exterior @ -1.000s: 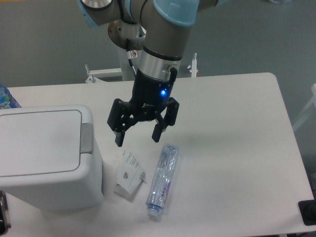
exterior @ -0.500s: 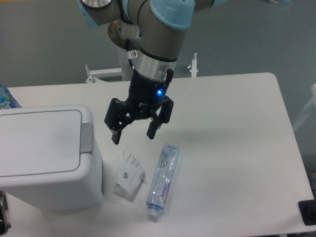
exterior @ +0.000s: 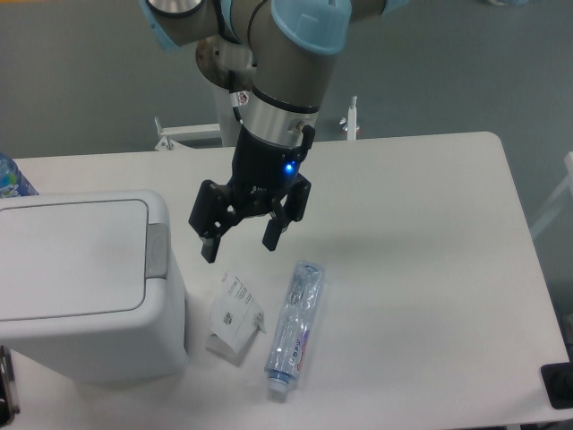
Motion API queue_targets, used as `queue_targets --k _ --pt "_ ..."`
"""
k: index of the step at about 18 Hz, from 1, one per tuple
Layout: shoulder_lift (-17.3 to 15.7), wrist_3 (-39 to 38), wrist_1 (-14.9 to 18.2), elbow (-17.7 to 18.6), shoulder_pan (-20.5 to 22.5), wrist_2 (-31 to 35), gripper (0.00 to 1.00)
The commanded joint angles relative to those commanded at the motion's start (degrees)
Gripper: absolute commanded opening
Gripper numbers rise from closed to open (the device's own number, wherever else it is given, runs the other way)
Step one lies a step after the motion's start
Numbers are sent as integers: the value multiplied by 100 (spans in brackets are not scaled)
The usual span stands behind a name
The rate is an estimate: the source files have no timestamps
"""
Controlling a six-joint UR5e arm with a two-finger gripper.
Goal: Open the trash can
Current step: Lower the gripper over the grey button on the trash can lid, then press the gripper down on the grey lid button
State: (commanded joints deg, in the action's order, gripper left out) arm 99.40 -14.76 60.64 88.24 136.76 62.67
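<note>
The trash can (exterior: 85,287) is a large boxy white bin at the left of the table, its flat lid (exterior: 67,255) down and a grey push-button tab (exterior: 158,251) on its right edge. My gripper (exterior: 238,248) hangs open above the table, just right of the tab and a little apart from it, with nothing between its black fingers.
A crumpled white paper (exterior: 235,315) and a clear plastic bottle (exterior: 294,327) lie on the white table (exterior: 421,233) below the gripper. A blue-labelled bottle (exterior: 11,177) peeks in at the far left. A dark object (exterior: 560,385) sits at the table's front right corner.
The gripper has drifted left and slightly toward the trash can's tab, staying open. Most of that shift came in the first half second.
</note>
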Motion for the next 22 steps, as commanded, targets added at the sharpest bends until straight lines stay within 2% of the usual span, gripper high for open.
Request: queue_targets --k 22 --pt "0 9 -18 158 -220 35 100"
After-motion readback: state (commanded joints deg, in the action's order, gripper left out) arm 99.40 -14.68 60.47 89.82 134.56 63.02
